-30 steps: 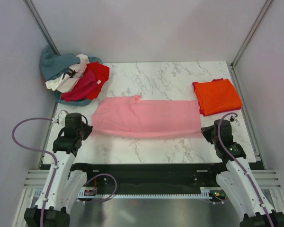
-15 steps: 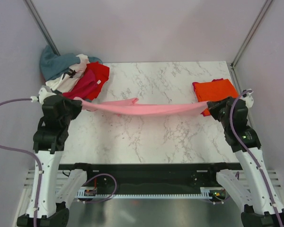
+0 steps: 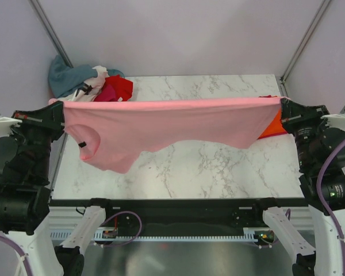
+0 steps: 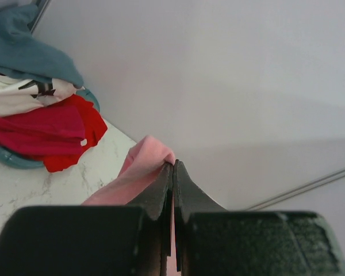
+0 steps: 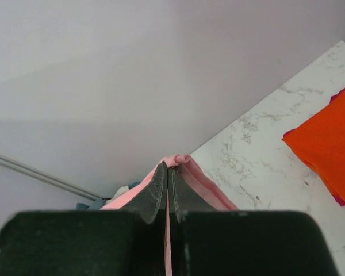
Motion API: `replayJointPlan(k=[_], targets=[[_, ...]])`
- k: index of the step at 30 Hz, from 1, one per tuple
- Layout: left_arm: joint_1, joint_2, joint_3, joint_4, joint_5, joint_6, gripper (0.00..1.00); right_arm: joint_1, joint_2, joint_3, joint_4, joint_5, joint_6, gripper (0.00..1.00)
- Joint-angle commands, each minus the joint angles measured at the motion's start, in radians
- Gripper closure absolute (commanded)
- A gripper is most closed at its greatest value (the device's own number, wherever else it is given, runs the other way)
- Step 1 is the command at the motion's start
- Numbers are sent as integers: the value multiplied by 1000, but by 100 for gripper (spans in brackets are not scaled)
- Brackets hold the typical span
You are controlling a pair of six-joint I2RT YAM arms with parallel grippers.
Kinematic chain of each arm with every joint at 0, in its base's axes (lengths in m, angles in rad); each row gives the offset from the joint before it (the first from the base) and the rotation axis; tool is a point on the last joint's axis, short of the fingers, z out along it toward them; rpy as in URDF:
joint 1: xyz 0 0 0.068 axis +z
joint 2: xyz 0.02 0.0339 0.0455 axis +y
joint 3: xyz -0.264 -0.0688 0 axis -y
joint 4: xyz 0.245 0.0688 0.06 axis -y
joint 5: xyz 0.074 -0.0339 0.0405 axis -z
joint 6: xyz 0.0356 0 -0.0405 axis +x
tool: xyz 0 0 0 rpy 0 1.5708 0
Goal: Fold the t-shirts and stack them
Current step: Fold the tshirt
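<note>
The marble table [image 3: 218, 167] fills the middle of the top view. Above it the light pink t-shirt [image 3: 161, 123] hangs spread out, its top edge taut from 9 o'clock to 3 o'clock and its body drooping lowest toward 8 o'clock. The left gripper [image 3: 60, 109] is clenched on the shirt's 9 o'clock corner, and a fold of cloth bulges past the closed fingertips [image 4: 164, 181] in the left wrist view. The right gripper [image 3: 283, 109] pinches the 3 o'clock corner the same way, with pink cloth [image 5: 181, 161] at its tips.

A heap of t-shirts [image 3: 86, 83] in teal-grey, white, red and magenta sits at 10 o'clock. The folded orange t-shirt [image 3: 271, 127] lies at 3 o'clock, partly behind the pink one.

The white shirt carries a dark print [image 4: 37, 87], too small to read.

Half a second ago the pink shirt was a low sagging band; now it is raised and opened, both arms higher and wider apart
</note>
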Motion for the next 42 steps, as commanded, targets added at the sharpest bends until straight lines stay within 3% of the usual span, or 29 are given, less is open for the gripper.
replayJointPlan(k=[1,13,16,23,26,29,31,34,42], targets=[[5,60,2,-34,-60,39,98,-4,31,8,-9,90,-44,100],[6,303,-185,124,44,-12,98,-6,261,-80,92,67,-28,100],[16,432,-115,149,78,-12,98,-23,369,-9,115,35,-28,100],[85,730,352,150,241,-38,98,-138,611,328,126,-206,15,100],[108,816,492,152,326,-61,98,-175,674,385,141,-246,46,100],[118,845,517,159,359,-62,98,-193,696,365,169,-302,61,100],[123,839,478,172,361,-32,98,-196,708,327,179,-324,66,100],[123,787,303,230,370,8,98,-199,705,191,236,-362,75,100],[128,577,-378,481,373,24,98,-208,714,-216,365,-405,48,100]])
